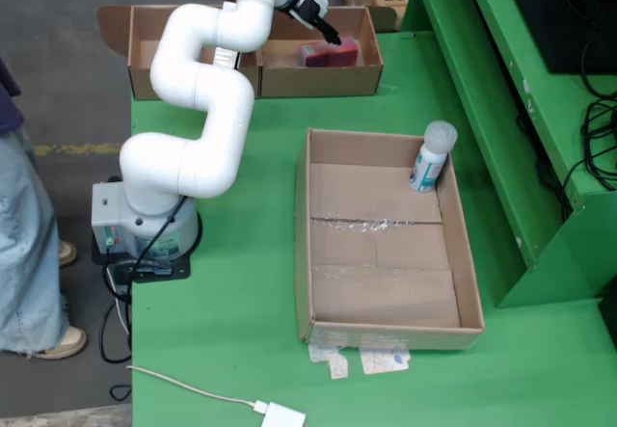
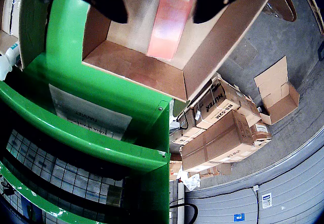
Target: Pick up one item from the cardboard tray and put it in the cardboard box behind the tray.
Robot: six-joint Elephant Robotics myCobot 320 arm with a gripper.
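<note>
A red flat packet (image 1: 330,53) lies inside the cardboard box (image 1: 318,85) at the back of the green table. My gripper (image 1: 326,28) hangs just above it, at the end of the white arm. In the wrist view the red packet (image 2: 169,27), barcode up, rests in the box (image 2: 126,62) between my two black fingers (image 2: 109,1). They stand wider than the packet, with a gap on each side, so the gripper is open. In the cardboard tray (image 1: 307,234) a white bottle (image 1: 430,162) with a teal label stands in the far right corner.
A second box compartment (image 1: 154,46) adjoins on the left. Green shelving (image 1: 540,157) runs along the right side. A person (image 1: 24,215) stands at the left edge. A white adapter and cable (image 1: 280,415) lie at the front. Stacked cartons (image 2: 223,128) sit on the floor.
</note>
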